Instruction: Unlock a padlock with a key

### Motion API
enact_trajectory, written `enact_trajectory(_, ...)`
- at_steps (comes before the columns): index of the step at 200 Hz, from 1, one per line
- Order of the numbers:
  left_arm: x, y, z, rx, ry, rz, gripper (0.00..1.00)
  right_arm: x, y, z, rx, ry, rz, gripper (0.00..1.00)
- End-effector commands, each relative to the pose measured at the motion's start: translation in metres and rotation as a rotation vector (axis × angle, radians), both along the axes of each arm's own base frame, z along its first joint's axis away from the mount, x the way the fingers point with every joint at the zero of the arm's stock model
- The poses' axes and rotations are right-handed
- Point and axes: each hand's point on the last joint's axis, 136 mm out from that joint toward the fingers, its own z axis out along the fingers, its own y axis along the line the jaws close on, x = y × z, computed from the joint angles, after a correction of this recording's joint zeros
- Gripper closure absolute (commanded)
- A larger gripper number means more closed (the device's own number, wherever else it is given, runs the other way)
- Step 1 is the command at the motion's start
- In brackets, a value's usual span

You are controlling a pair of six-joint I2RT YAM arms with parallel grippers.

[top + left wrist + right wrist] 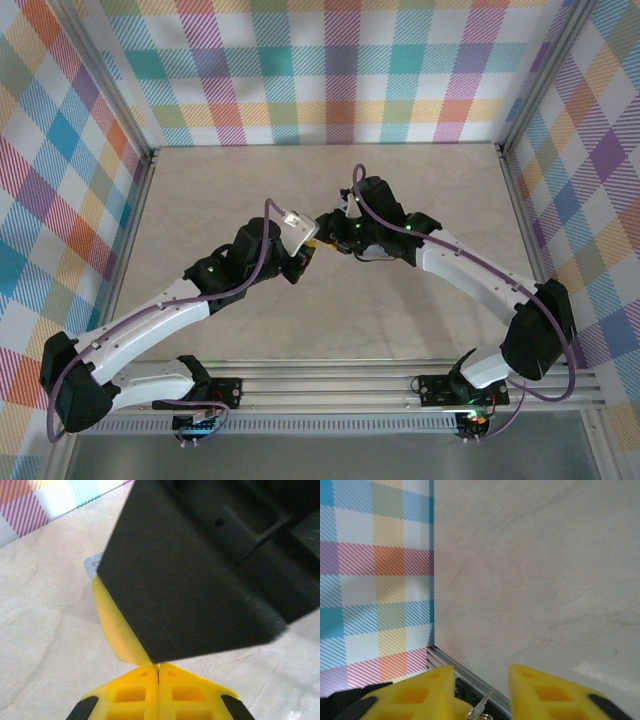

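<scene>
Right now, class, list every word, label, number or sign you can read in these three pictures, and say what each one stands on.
No text can be read in these pictures.
On the pale box, any print is too small and blurred to read.
On the key, no marking is legible.
The checked walls and the table carry pattern only, no lettering.

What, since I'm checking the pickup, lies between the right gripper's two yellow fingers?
A thin greyish metal sliver, likely the key, sits in the gap between the right gripper's fingers, in the right wrist view.
</scene>
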Motion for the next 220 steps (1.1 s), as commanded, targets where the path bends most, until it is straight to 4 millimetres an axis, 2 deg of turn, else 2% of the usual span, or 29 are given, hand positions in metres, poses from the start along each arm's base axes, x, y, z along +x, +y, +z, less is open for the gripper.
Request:
enact_trajectory(1, 0.001, -0.006, 0.012, 0.020, -0.056, -0.004, 1.00, 0.000, 0.003, 0.000, 0.000, 0.013, 0.004, 0.80)
enact_trajectory(23, -0.002, -0.007, 0.002, 0.064, -0.061, -0.006, 1.00, 0.002, 0.003, 0.003, -0.004, -0.021, 0.012, 1.00)
enact_trajectory(51, -0.007, -0.005, -0.010, 0.096, -0.042, -0.013, 1.00, 0.003, 0.003, 0.015, 0.007, -0.130, 0.053, 1.00)
enact_trajectory(57, -0.008, -0.004, -0.012, 0.095, -0.031, -0.010, 0.94, 0.004, 0.003, 0.019, 0.012, -0.168, 0.064, 1.00)
enact_trajectory(69, -0.008, -0.003, -0.008, 0.060, -0.009, 0.013, 0.72, 0.006, 0.003, 0.028, 0.018, -0.266, 0.089, 1.00)
enact_trajectory(77, -0.013, 0.000, -0.011, 0.041, 0.043, 0.014, 0.66, 0.008, 0.001, 0.034, 0.013, -0.340, 0.107, 1.00)
enact_trajectory(105, -0.022, -0.003, 0.010, -0.247, 0.290, -0.072, 0.57, 0.011, -0.002, 0.055, -0.023, -0.621, 0.224, 1.00)
enact_trajectory(108, -0.020, -0.004, 0.020, -0.307, 0.300, -0.091, 0.56, 0.011, -0.001, 0.057, -0.023, -0.646, 0.242, 1.00)
enact_trajectory(122, -0.015, -0.005, 0.037, -0.474, 0.422, -0.139, 0.56, 0.006, 0.000, 0.066, -0.001, -0.746, 0.328, 1.00)
enact_trajectory(137, -0.013, -0.004, 0.052, -0.569, 0.492, -0.174, 0.57, 0.002, 0.000, 0.070, 0.010, -0.819, 0.395, 1.00)
enact_trajectory(159, -0.014, -0.004, 0.073, -0.676, 0.518, -0.223, 0.57, 0.000, -0.004, 0.075, 0.007, -0.879, 0.446, 1.00)
enact_trajectory(188, -0.006, 0.000, 0.098, -0.864, 0.558, -0.288, 0.57, -0.011, -0.008, 0.096, 0.132, -0.944, 0.473, 1.00)
enact_trajectory(220, -0.003, 0.000, 0.099, -0.901, 0.531, -0.317, 0.61, -0.005, -0.013, 0.109, 0.230, -0.871, 0.419, 1.00)
